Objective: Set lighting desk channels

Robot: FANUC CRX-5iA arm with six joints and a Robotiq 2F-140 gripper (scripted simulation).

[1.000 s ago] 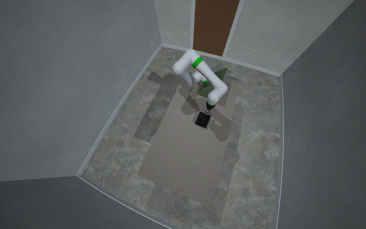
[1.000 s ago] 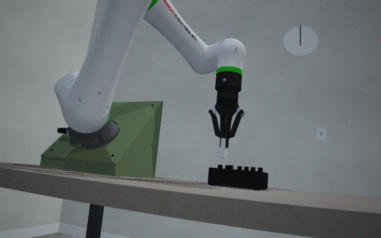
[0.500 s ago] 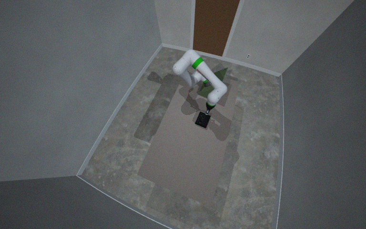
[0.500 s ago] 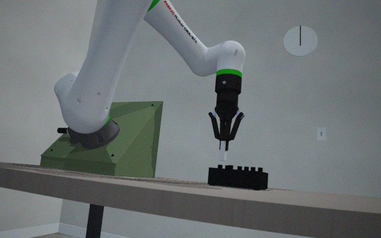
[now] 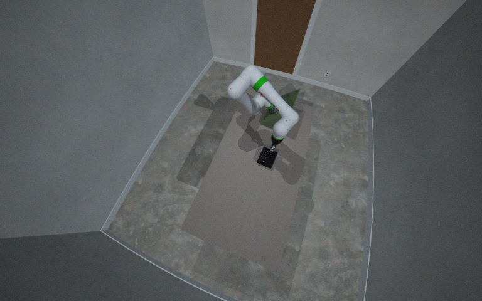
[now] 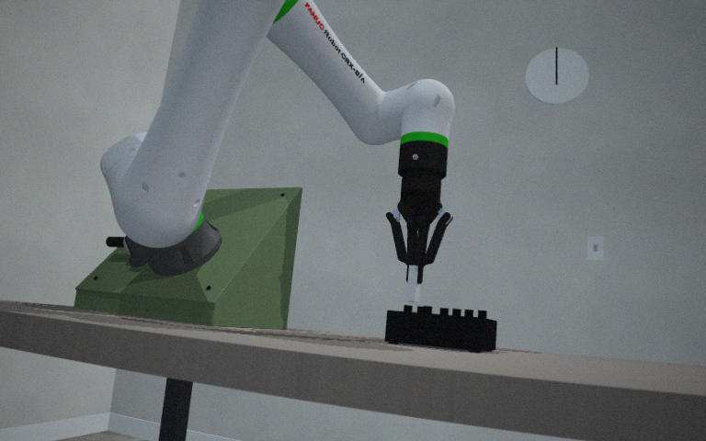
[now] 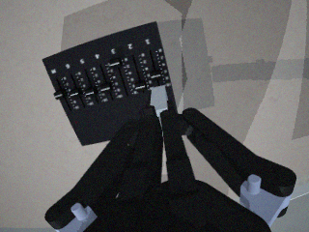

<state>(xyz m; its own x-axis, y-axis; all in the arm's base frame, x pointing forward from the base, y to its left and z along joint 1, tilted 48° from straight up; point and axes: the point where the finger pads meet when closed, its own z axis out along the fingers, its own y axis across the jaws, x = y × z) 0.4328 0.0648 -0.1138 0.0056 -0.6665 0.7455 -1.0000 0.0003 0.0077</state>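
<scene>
The black lighting desk [image 6: 440, 329] stands on its feet on the table; it also shows in the overhead view [image 5: 267, 157] and in the wrist view [image 7: 111, 88]. Several fader caps stick up in a row along its top. My gripper [image 6: 413, 297] is shut on nothing, its pale fingertips pressed together. It points straight down, just above the desk's left end in the side view. In the wrist view the fingertips [image 7: 158, 99] are just below the rightmost fader lane near the desk's right edge. I cannot read the fader levels.
The green robot pedestal [image 6: 208, 260] stands on the table behind and to the left of the desk. The table's front edge [image 6: 364, 374] runs across the side view. A round wall clock [image 6: 555, 75] hangs on the far wall.
</scene>
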